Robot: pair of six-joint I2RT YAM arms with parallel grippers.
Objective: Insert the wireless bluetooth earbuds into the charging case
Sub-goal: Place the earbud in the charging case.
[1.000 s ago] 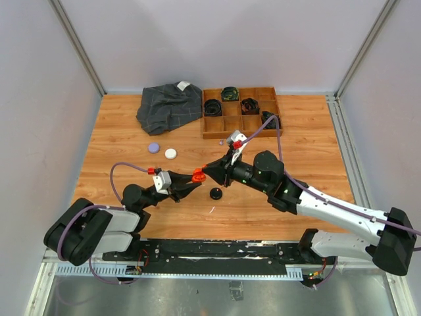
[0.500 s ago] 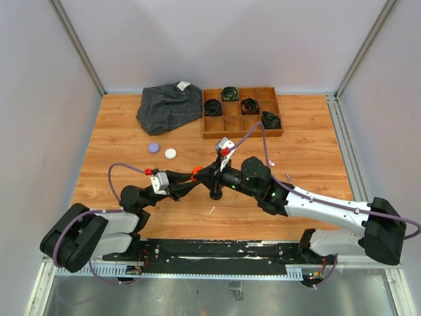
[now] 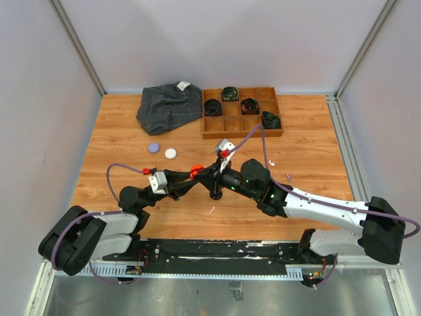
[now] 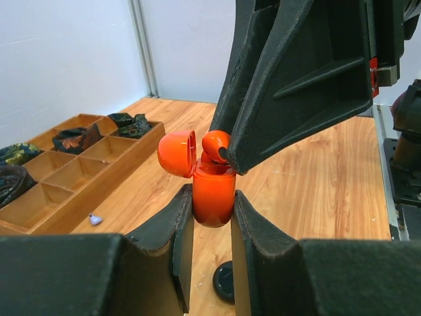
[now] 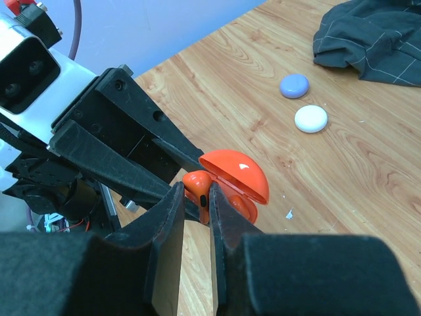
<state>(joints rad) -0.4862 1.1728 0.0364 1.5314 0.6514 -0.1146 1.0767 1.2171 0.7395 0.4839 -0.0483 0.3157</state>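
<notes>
My left gripper [image 4: 212,192] is shut on the body of the orange charging case [image 4: 214,196], which it holds upright above the table with the lid [image 4: 176,153] hinged open. My right gripper [image 5: 196,189] is shut on an orange earbud [image 5: 197,182] and holds it at the case's open mouth, stem pointing down into it. Another rounded orange piece [image 5: 238,205] shows inside the case under the lid [image 5: 238,172]. From above, the two grippers meet at the orange case [image 3: 195,172] near the table's middle.
A black puck [image 3: 215,193] lies on the table just below the grippers. Purple [image 3: 153,147] and white [image 3: 170,153] pucks lie to the left. At the back are a dark cloth [image 3: 170,105] and a wooden tray [image 3: 242,134] of coiled belts. A tiny purple piece [image 3: 288,176] lies to the right.
My right gripper has moved left and down with the earbud onto the open case. The left gripper with the case has risen slightly.
</notes>
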